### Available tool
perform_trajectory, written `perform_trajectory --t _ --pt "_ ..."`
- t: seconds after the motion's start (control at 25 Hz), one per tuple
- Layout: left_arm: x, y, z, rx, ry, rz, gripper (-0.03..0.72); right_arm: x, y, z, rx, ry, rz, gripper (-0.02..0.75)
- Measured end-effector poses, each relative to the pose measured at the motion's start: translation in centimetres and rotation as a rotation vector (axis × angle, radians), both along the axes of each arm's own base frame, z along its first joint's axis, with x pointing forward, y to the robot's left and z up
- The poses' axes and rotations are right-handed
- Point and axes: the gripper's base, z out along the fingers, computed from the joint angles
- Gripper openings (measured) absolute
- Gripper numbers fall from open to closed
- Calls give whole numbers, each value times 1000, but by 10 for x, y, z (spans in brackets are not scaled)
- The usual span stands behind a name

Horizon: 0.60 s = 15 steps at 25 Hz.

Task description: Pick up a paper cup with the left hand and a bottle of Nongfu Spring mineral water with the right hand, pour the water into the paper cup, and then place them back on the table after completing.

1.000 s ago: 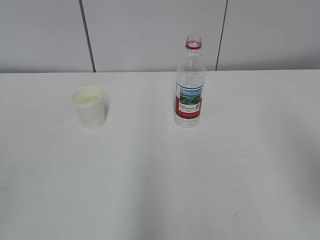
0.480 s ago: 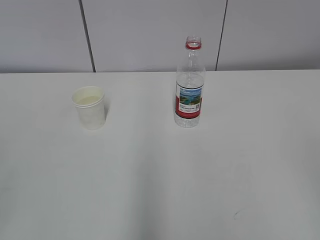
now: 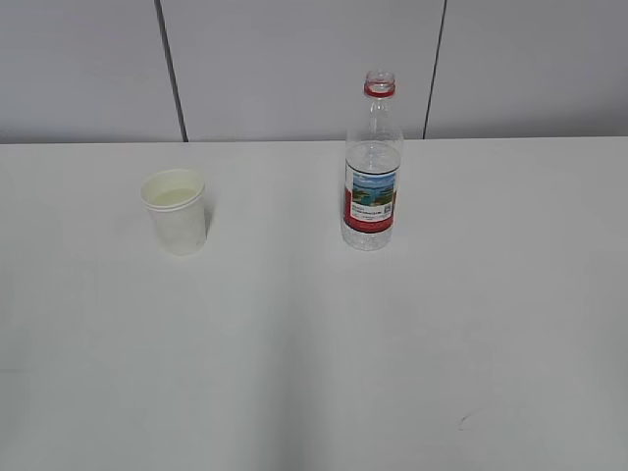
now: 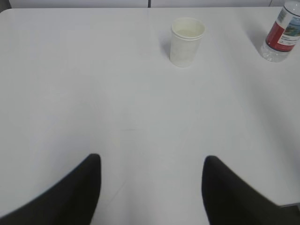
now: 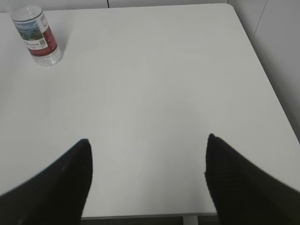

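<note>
**Worktop holdings: one paper cup, one water bottle, two idle hands**

Paper cup [image 3: 176,212]: white, tapered cylinder with a rolled rim, matte wall; stands upright on the left half of the worktop [image 3: 314,353]. A pale liquid surface shows just inside the rim.

Bottle [image 3: 372,162]: clear ribbed plastic, slender neck, red collar ring, mouth uncapped. A wrap label with a landscape print above a red band circles the lower body. Stands upright, right of the cup and well apart from it. Water [image 3: 374,155]: colourless, seen through the wall above the label.

Worktop: plain white, smooth, flat, rounded corner; a small dark scuff [image 3: 462,423] near the front right.

Left hand [image 4: 151,187]: two black tapered fingers spread wide, holding nothing, above bare worktop, well short of the cup.

Right hand [image 5: 147,176]: two black fingers, finely textured, spread wide, empty, near the front edge, far from the bottle.
</note>
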Motion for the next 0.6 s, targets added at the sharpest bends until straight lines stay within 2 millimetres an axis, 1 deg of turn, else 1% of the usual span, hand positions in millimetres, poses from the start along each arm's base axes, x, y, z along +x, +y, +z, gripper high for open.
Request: perform_trajectory --t 0.36,0.44,0.6 --pt "0 0 0 0 0 0 423 14 4 -28 -8 112 21 553" --pt "0 0 0 0 0 0 417 16 5 -31 -11 116 33 553" --pt "0 0 0 0 0 0 414 23 6 -32 -18 68 52 553"
